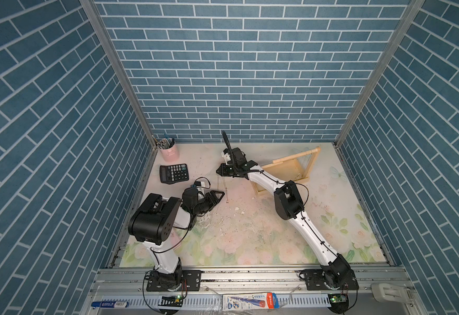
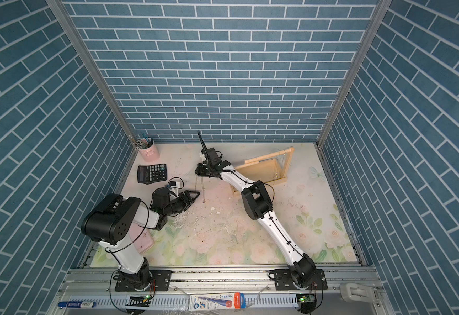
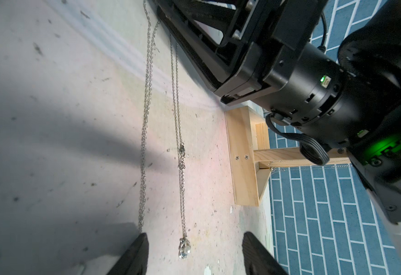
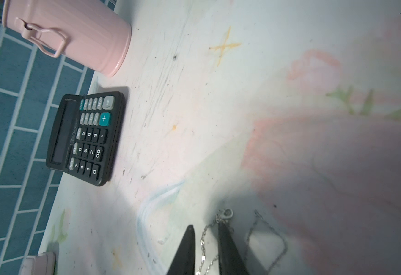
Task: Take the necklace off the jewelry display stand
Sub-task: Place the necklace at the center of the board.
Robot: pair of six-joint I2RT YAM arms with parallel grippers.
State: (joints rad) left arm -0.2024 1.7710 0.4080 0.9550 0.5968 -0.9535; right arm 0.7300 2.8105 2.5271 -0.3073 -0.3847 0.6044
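Mat [image 1: 263, 240] centre seemingly open; calculator [image 1: 174, 173], stand [image 1: 285, 167] flank rear.

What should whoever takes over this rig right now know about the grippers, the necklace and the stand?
Left gripper: open, empty, low over the floral table, facing the pendant end.
Right gripper: jaws slightly apart around the chain, not pinching it.
Thin silver pendant necklace: stretched flat on the table between both grippers, clear of the pale wooden jewelry display stand.
Done: necklace is off the stand and lying down.
Left: back both arms away. A second thin chain seems to show by the stand's post; check it.
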